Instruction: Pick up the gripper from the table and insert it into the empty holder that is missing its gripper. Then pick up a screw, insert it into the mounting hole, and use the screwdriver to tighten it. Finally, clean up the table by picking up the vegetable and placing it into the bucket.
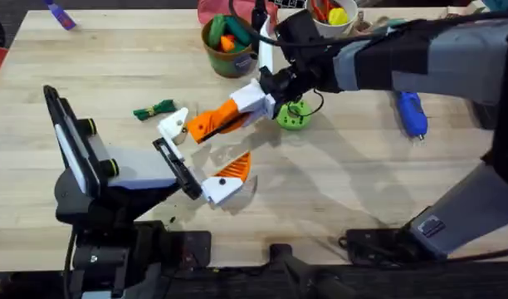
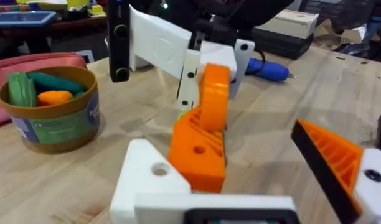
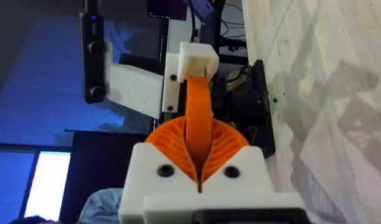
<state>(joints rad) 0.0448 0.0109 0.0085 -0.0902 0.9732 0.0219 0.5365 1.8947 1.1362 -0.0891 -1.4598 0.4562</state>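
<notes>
The small orange gripper is pinched at one end by my right gripper, which is shut on it. Its other end rests against the white holder, the bare finger of my left gripper. The left gripper is open, and its other finger carries an orange pad. In the left wrist view the orange gripper sits alongside the holder. In the right wrist view the orange gripper runs from my pads to the holder. The blue screwdriver lies at the right. The leafy vegetable lies left of the holder. The bucket stands at the back.
A green disc sits just right of the right gripper. The bucket holds an orange and a green toy. A white bowl and a pink pouch stand at the far edge. A purple marker lies far left.
</notes>
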